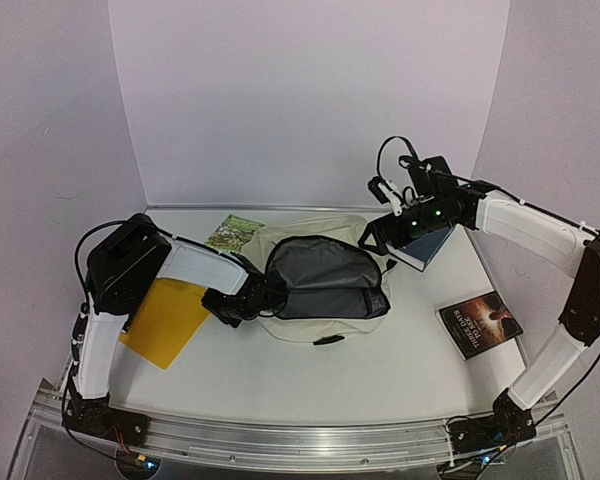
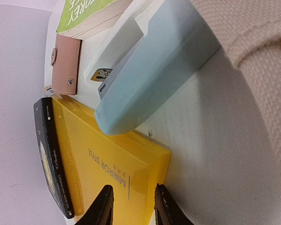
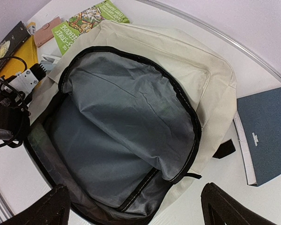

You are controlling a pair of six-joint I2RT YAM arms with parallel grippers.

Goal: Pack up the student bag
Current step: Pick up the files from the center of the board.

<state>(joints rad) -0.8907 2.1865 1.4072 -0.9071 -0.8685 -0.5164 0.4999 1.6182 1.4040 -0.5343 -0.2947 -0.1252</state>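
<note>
Nearest the bases, a flat yellow plastic folder [image 1: 165, 322] sits left and a dark glossy paperback [image 1: 480, 322] sits right, both with room around them. In the middle, the big cream fabric student bag [image 1: 320, 280] lies unzipped with its grey lining up, so stuff should drop straight in. The left gripper [image 2: 132, 199] is at the bag's left rim, fingers slightly apart on nothing I can see. The right gripper [image 3: 136, 206] hangs by the bag's right side, spread wide and empty. A navy hardcover book [image 1: 428, 248] just beside that edge looks like the easy pick. A green paperback [image 1: 233, 232] lies furthest back.

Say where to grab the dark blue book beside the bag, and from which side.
Probably take the dark blue book by its white page edge, coming from the student bag side with the open right gripper. It lies flat, cover up, and that thick edge faces the bag, nearest the fingers.
</note>
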